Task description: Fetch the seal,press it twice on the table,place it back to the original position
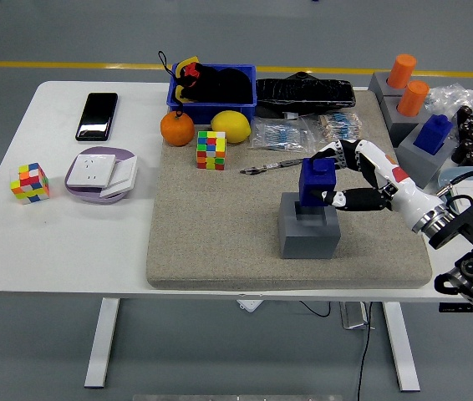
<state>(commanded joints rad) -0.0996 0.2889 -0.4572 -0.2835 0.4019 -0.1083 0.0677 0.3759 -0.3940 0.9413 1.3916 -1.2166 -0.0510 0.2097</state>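
The blue seal (317, 181) hangs just above its grey holder block (308, 226) on the beige mat (220, 234). My right hand (338, 177) is shut on the blue seal, with the fingers over its top and far side and the thumb (345, 200) at its near right side. The holder's square recess shows below the seal. My right arm comes in from the lower right. The left arm is out of view.
A pen (272, 166) lies just behind the seal. Behind it are bagged parts (282, 134), a colour cube (211, 149), a lemon (230, 126), an orange (177, 128) and a blue bin (212, 88). More seals in grey holders (416, 138) stand at right. A phone (97, 115), a socket (101, 174) and another cube (31, 183) lie left.
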